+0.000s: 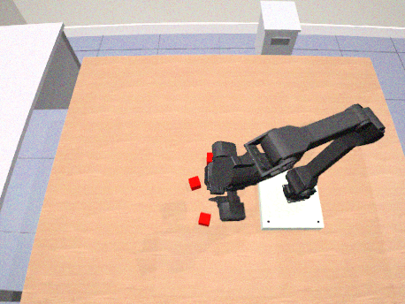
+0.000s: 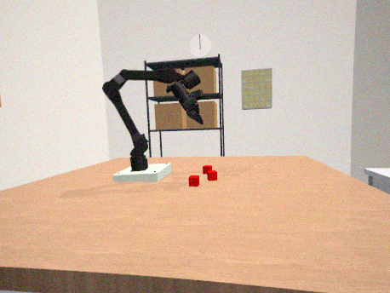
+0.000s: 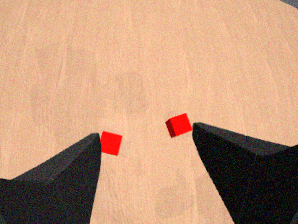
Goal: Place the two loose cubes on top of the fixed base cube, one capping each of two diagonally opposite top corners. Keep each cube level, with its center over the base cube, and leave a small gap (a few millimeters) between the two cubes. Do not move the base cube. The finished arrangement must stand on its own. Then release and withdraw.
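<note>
Three red cubes of like size stand apart on the table; I cannot tell which is the fixed base. One cube (image 1: 210, 157) (image 2: 194, 180) is partly hidden by the arm in the top view and unseen in the wrist view. The middle cube (image 1: 194, 183) (image 2: 212, 175) appears to be the right one in the wrist view (image 3: 178, 125). The third cube (image 1: 204, 219) (image 2: 207, 169) appears to be the left one in the wrist view (image 3: 111, 143). My gripper (image 2: 202, 123) (image 3: 147, 135) is open and empty, tilted downward, high above the table.
The arm's white base plate (image 1: 289, 216) (image 2: 142, 175) stands on the wooden table (image 1: 133, 110) (image 2: 238, 221), beside the cubes. A shelf rack (image 2: 185, 129) stands behind the table. A white side table (image 1: 22, 75) is beyond the left edge in the top view.
</note>
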{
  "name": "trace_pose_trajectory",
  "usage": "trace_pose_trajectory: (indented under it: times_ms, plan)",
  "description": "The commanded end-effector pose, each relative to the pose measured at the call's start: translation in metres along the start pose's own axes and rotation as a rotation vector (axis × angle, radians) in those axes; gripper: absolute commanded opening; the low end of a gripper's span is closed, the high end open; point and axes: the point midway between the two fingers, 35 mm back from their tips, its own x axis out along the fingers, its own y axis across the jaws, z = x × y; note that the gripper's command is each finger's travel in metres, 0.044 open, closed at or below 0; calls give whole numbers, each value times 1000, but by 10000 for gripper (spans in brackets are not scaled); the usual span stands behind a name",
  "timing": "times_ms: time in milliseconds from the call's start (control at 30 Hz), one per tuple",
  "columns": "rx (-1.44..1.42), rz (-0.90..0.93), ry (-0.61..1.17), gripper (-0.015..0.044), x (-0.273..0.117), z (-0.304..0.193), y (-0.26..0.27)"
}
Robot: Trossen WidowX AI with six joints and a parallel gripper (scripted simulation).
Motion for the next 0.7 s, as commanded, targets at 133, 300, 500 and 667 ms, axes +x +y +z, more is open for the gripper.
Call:
trace_pose_trajectory:
  times_ms: [133,300,500,667]
  plan:
    - [-324,-13,149,265,27,-4,-34]
    - [-517,15,236,265,41,-9,-57]
    - [-738,87,327,265,56,-19,-86]
    - [-913,175,384,265,68,-30,-110]
